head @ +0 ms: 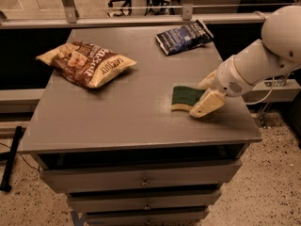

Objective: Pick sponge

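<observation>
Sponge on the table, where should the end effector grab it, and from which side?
Take the sponge across its near and far long edges, coming from its right end in view, where the end effector sits open. It lies flat on the table, green face up, so those side walls suit parallel fingers.
</observation>
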Controlling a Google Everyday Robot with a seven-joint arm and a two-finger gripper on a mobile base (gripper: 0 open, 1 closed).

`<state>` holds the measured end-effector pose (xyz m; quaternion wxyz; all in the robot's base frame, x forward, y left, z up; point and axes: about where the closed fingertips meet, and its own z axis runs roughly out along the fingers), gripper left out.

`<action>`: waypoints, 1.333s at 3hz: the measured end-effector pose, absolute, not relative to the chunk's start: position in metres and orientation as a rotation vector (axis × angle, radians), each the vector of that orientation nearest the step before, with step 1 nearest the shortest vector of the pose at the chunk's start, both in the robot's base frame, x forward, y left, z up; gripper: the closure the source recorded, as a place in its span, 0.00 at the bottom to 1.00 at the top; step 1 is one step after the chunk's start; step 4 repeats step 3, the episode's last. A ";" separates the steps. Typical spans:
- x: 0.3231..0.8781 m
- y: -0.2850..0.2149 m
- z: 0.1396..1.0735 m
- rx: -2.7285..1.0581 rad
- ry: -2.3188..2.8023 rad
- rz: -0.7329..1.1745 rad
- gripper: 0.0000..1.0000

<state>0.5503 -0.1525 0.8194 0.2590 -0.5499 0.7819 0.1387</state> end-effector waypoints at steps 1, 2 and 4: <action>0.553 -0.149 0.824 -1.487 2.097 0.385 0.62; 0.559 -0.145 0.846 -1.476 2.057 0.392 0.86; 0.566 -0.147 0.885 -1.405 2.051 0.399 1.00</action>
